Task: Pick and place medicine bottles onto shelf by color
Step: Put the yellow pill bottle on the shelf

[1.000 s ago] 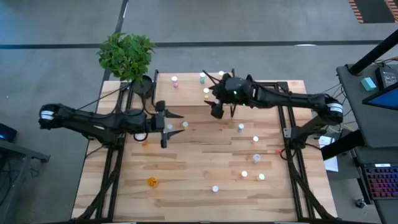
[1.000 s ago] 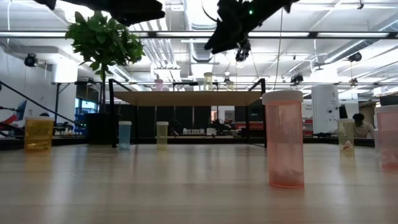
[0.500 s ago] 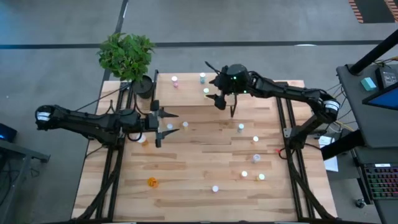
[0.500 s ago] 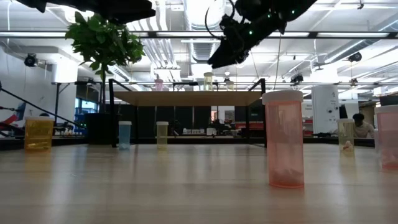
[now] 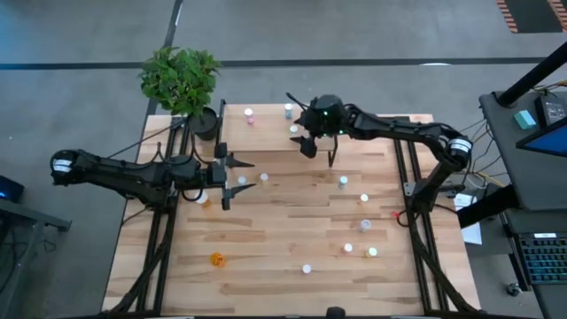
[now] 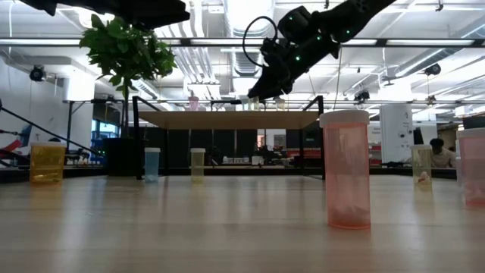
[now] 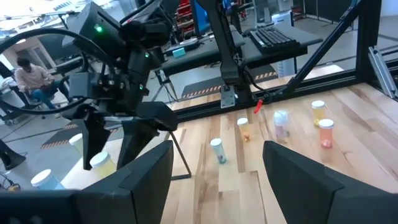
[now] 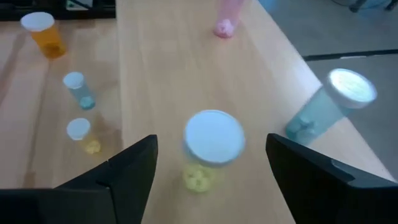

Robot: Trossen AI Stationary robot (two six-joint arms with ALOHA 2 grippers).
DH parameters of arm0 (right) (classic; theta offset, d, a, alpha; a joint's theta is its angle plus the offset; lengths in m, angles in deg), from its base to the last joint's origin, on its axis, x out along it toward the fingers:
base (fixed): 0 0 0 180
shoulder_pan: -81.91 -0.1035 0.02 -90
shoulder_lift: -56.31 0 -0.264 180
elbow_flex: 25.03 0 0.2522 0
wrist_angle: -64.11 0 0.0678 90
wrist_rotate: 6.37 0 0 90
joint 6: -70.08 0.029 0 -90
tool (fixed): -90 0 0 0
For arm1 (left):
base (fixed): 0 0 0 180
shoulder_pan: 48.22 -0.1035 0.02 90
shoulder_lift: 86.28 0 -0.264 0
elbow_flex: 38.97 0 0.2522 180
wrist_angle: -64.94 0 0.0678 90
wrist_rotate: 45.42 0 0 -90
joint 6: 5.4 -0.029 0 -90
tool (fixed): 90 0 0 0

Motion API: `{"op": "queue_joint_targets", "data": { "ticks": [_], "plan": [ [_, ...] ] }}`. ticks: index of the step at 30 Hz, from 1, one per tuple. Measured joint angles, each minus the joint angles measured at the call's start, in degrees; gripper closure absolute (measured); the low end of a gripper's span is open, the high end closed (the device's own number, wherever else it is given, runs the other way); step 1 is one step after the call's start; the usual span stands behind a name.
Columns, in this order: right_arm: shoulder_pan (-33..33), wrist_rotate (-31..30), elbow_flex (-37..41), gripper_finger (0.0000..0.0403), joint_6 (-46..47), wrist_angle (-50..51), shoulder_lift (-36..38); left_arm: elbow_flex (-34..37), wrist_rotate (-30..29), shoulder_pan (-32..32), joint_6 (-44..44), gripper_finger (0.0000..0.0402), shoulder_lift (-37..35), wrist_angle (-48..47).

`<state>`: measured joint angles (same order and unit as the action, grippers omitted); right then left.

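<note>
High view: wooden tabletop [image 5: 283, 248] on grey floor, both tools [image 5: 237, 177] [image 5: 298, 129] released, plant [image 5: 181, 78] beside.

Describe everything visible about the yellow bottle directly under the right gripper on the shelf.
The yellow bottle is a small see-through yellowish cylinder with a round white cap, and something yellow lies at its bottom. It stands upright on the shelf, on the light wood top. The right gripper is open above it, one finger on either side, neither touching it. A bluish bottle stands close beside it near the shelf's edge, apart from it. In the high view it shows as a pale dot beside the gripper.
</note>
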<state>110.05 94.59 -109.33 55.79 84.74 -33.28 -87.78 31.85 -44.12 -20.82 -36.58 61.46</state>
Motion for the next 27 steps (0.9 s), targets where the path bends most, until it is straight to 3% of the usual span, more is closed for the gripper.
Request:
{"op": "queue_joint_targets", "data": {
  "ticks": [27],
  "plan": [
    [0.02, -0.02, -0.03, 0.0282, 1.25, -0.30, 0.30, 0.00, -0.02, 0.00, -0.02, 0.0169, 0.09, 1.29]
  ]
}}
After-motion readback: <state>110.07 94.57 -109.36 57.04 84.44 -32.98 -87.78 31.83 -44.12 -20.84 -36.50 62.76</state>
